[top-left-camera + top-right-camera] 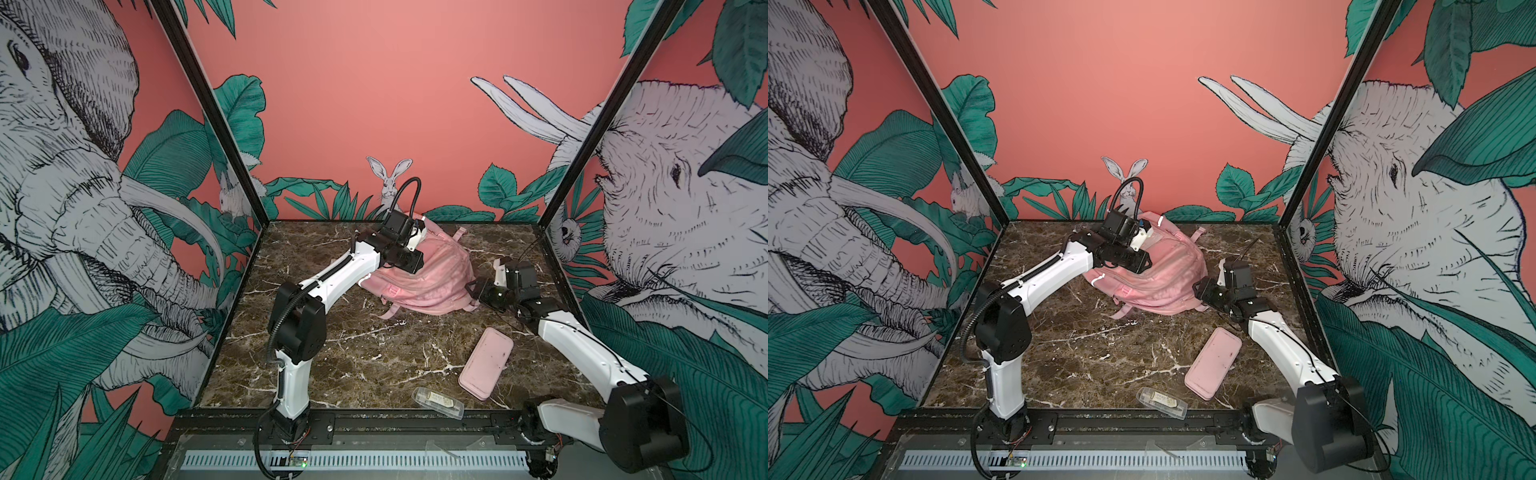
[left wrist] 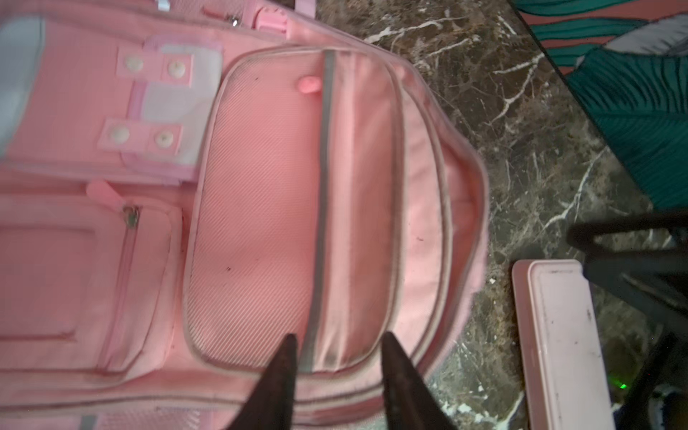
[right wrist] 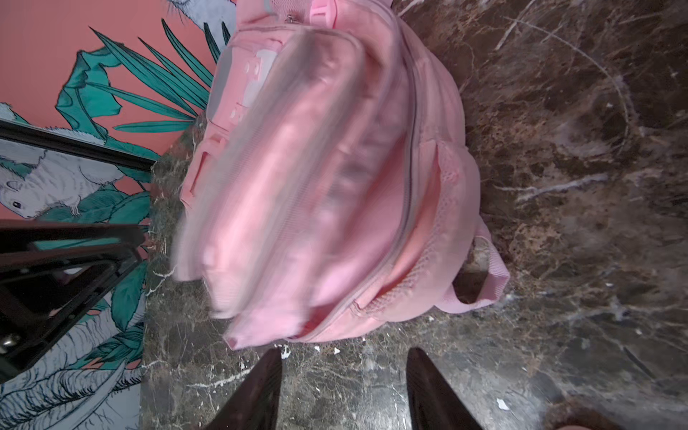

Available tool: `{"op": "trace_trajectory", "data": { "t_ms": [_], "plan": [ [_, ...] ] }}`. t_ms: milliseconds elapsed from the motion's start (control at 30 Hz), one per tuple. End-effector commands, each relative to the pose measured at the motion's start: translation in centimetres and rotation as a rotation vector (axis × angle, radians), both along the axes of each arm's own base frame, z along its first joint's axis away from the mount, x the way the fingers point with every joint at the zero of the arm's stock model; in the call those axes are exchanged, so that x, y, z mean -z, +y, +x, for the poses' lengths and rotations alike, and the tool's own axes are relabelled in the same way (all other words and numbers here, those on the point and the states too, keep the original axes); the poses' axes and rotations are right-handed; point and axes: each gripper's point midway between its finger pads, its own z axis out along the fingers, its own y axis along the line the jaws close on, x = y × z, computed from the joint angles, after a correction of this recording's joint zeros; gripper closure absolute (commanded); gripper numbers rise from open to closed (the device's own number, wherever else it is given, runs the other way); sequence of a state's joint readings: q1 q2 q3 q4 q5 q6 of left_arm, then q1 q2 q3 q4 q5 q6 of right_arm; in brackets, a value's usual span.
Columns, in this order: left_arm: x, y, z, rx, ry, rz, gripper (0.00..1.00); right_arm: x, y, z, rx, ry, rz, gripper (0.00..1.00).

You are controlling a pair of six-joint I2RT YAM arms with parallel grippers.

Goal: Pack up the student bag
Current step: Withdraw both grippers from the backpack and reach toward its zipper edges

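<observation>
Well, the student bag point(image 1: 432, 270) lies pockets-up on the marble table point(image 1: 332, 361), towards the back wall and about midway across. Its long axis seems to run roughly from left to right, at a slant, though the slumped fabric makes that hard to call.

The left claw point(image 2: 338, 350) hangs right over the bag. Its two fingers are spread, with only the grey strip of a front pocket showing between them, and they pinch nothing. The right claw point(image 3: 342, 368) is also spread and empty. It sits well above bare table just off one end of the bag and points at it, with a strap loop off to one side.

So the left arm is the nearer one to the bag, and any zip would be its job, I'd guess. The flat pink pencil case point(image 1: 486, 361) and a small clear plastic case point(image 1: 437, 402) wait near the front edge, well apart from the bag, on the right arm's side. Nothing looks packed yet.
</observation>
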State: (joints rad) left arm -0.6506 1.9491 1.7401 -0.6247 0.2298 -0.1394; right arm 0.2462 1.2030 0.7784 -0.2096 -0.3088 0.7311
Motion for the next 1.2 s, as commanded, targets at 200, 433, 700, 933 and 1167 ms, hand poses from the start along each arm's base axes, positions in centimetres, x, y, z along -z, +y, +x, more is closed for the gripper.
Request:
{"op": "trace_trajectory", "data": {
  "t_ms": [200, 433, 700, 933, 1167],
  "plan": [
    [-0.3, 4.8, -1.6, -0.092, -0.072, 0.056, 0.39, -0.3, 3.2, -0.6, -0.118, -0.022, -0.071, 0.47],
    [3.3, 10.4, -2.2, -0.248, -0.003, 0.144, 0.39, 0.1, 7.8, -0.5, -0.221, -0.025, -0.077, 0.51],
    [7.4, 16.3, -0.5, -0.512, 0.131, 0.037, 0.31, 0.7, 14.7, -0.9, -0.384, -0.025, -0.069, 0.59],
    [9.9, 18.5, 1.5, -0.648, 0.22, -0.132, 0.27, 2.2, 18.7, -1.3, -0.469, 0.014, -0.075, 0.6],
    [10.8, 17.8, 5.0, -0.674, 0.255, -0.319, 0.26, 4.3, 19.4, -1.6, -0.482, 0.069, -0.086, 0.62]
  ]
}}
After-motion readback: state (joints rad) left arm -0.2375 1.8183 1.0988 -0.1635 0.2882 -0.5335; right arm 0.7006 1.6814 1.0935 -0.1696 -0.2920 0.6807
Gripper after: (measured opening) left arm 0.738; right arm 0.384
